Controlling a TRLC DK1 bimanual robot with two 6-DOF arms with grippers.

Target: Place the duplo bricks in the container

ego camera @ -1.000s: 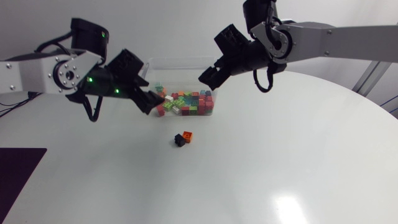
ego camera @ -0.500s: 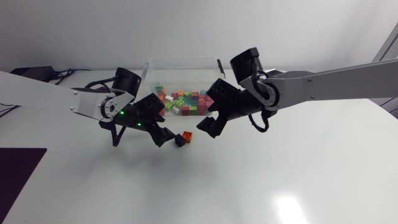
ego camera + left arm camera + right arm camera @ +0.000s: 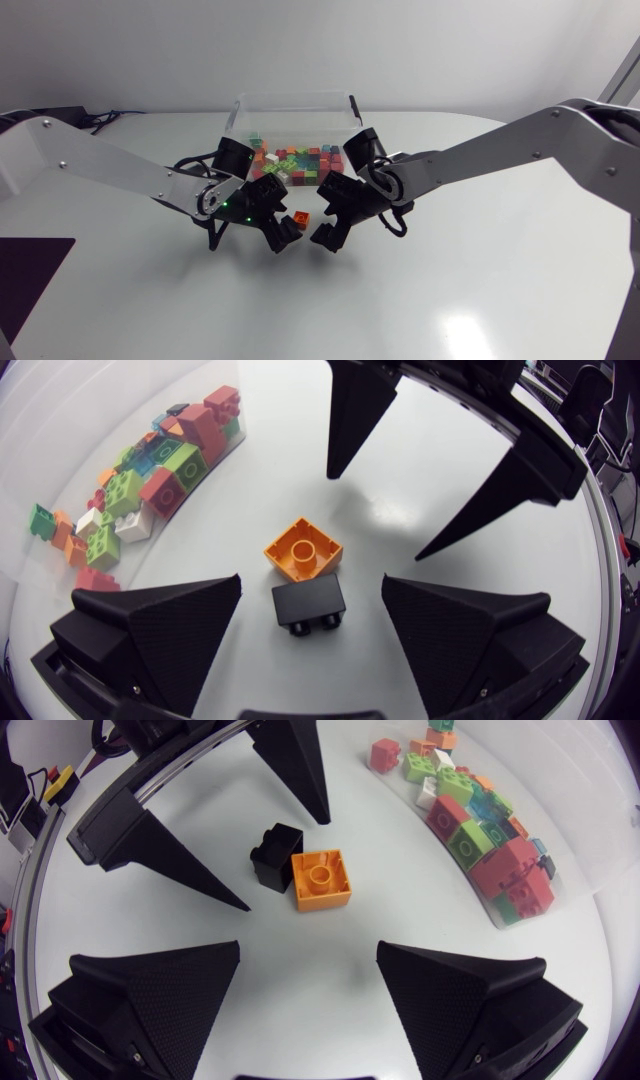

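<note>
Two loose duplo bricks lie touching on the white table in front of the clear container (image 3: 240, 104). One is an orange brick (image 3: 301, 217), the other a black brick (image 3: 309, 604). My left gripper (image 3: 312, 590) is open, low over the table, with the black brick between its fingers and untouched. The orange brick (image 3: 302, 550) lies just ahead of it. My right gripper (image 3: 308, 955) faces it from the other side, also open. The orange brick (image 3: 321, 880) and black brick (image 3: 275, 855) lie ahead of its fingertips. In the head view the left gripper (image 3: 283, 234) and right gripper (image 3: 328, 222) flank the bricks.
The container holds several coloured bricks (image 3: 298, 162), also visible through its wall beside the left gripper (image 3: 150, 480) and the right gripper (image 3: 480, 830). A dark mat (image 3: 25, 290) lies at the table's left edge.
Both arms have come down from beside the container to the table and now face each other closely across the two loose bricks. Both grippers have stayed open.
</note>
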